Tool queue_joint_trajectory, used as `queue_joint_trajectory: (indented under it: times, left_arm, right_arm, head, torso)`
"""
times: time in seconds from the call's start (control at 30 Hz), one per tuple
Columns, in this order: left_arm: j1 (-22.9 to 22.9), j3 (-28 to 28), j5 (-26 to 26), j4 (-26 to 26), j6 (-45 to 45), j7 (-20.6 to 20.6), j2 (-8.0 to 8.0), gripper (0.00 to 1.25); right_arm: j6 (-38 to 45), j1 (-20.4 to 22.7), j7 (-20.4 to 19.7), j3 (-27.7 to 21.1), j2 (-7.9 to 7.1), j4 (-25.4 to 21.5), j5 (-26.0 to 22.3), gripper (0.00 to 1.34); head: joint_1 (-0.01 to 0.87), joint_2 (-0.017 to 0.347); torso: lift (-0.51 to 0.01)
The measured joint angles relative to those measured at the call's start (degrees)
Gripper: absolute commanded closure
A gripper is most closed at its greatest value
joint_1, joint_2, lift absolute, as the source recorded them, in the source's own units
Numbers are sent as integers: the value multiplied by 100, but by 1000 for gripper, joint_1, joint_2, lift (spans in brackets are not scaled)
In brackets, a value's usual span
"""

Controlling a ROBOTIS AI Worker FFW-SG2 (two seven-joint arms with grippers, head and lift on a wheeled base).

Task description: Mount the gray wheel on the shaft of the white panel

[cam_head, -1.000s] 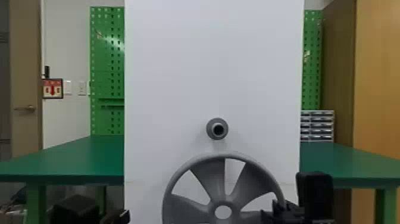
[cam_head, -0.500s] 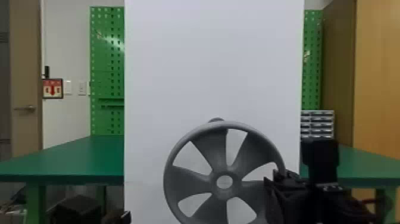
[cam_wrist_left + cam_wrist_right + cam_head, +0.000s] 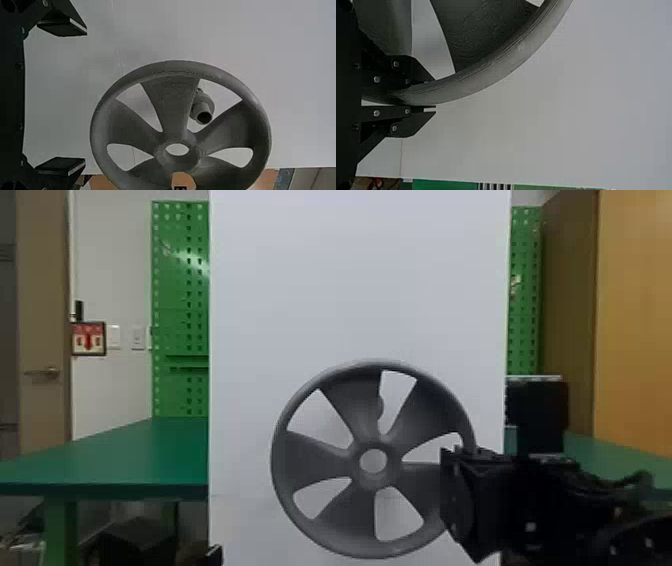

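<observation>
In the head view my right gripper (image 3: 457,485) is at the right side of the gray wheel (image 3: 340,535), which hangs upright before the white panel (image 3: 350,290). The right wrist view has my right gripper (image 3: 433,95) shut on the rim of the wheel (image 3: 494,73). Through a gap between spokes, the shaft (image 3: 203,111) shows in the left wrist view, off to one side of the wheel's hub (image 3: 177,156). My left gripper (image 3: 215,556) is low at the panel's left edge; in its wrist view this gripper (image 3: 85,99) stands open, its fingers wide apart with nothing between them.
Green tables (image 3: 125,455) stand on both sides behind the panel, with green pegboards (image 3: 180,290) farther back. A wooden cabinet (image 3: 635,315) is at the right and a door (image 3: 42,315) at the far left.
The right gripper has raised the wheel in front of the panel, so it now covers most of the shaft in the head view. The left gripper has not moved in the head view.
</observation>
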Motion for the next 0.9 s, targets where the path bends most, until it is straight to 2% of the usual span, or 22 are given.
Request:
queue_joint_trajectory:
  times: [0.23,0.9]
  left_arm:
    - [-31,-38,-8,2,46,6,24,130]
    - [-182,-210,-70,9,152,53,45,130]
  right_arm:
    - [193,-278,-587,32,55,1,-498,1280]
    - [265,-829,-1801,121,134,1,-1483,1282]
  head:
    - [37,37]
    - [37,37]
  torso:
    - [-488]
    - [-488]
